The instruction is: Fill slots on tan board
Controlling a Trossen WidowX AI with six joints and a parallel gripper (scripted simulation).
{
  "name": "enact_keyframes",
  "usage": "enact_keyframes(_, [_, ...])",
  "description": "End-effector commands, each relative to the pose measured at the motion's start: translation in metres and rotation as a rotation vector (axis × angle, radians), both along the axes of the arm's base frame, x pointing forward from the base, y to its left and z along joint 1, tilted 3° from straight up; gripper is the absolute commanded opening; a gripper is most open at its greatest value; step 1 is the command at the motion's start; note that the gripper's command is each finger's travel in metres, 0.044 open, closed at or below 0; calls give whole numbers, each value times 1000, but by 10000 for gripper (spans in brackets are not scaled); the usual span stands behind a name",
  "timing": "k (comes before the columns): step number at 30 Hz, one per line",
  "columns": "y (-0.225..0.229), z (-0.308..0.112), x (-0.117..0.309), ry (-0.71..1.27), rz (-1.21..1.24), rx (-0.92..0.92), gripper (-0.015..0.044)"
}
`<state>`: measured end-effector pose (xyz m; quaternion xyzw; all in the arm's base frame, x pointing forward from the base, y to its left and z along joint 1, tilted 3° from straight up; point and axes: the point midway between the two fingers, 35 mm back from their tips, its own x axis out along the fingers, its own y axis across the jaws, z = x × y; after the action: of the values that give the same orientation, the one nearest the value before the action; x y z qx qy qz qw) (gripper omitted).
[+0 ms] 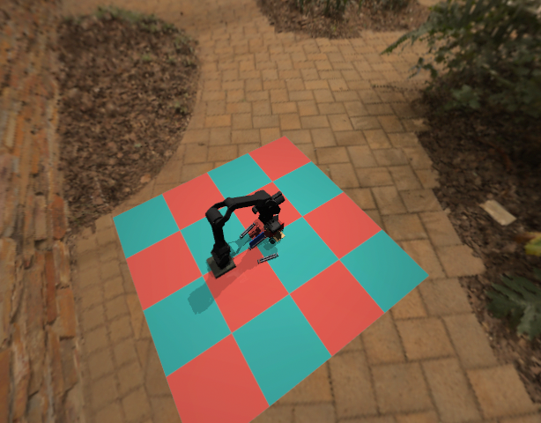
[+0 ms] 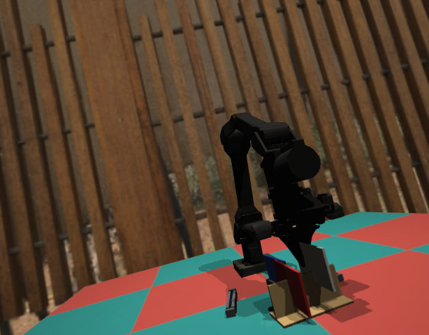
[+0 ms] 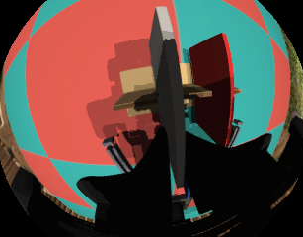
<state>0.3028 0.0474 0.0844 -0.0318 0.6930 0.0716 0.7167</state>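
Showing a black robot arm [image 1: 246,200] [image 2: 242,173] from above, the top view is placing it on a red and teal checkered mat [image 1: 307,318] [image 2: 186,299] [image 3: 82,74]. The arm is reaching out from its base and bending down, with its gripper [image 1: 274,228] [image 2: 302,260] [image 3: 166,130] hanging over a small cluster of boards. A red board [image 1: 254,231] [image 2: 295,288] [image 3: 212,89] and a blue board [image 1: 257,240] [image 2: 273,268] [image 3: 187,191] are showing near it, with a slim dark holder [image 1: 248,230] [image 3: 117,155] on one side and another dark holder [image 1: 267,258] [image 2: 230,303] [image 3: 235,134] on the other.

In the exterior view, the gripper is pinching an upright gray board [image 2: 320,267] [image 3: 171,89] between its narrowed fingers. The gray board is standing crosswise at the tan board [image 2: 279,301] [image 3: 132,97], its lower part overlapping the tan board in this view; whether it is fully seated is not clear. The red board is standing crosswise in the tan board, apart from the gray one. The blue board is rising behind the red.

In the wrist view, the gray board is running down the middle, crossing the tan board, with its near end between the fingers. The red board is standing to its right in the picture, and a sliver of blue is peeking out low down.
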Motion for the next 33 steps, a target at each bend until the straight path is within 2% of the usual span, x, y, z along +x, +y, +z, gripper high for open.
enact_keyframes(1, [1,-4,-1,7,-4,3,0])
enact_keyframes(33, [1,-4,-3,8,-21,3,0])
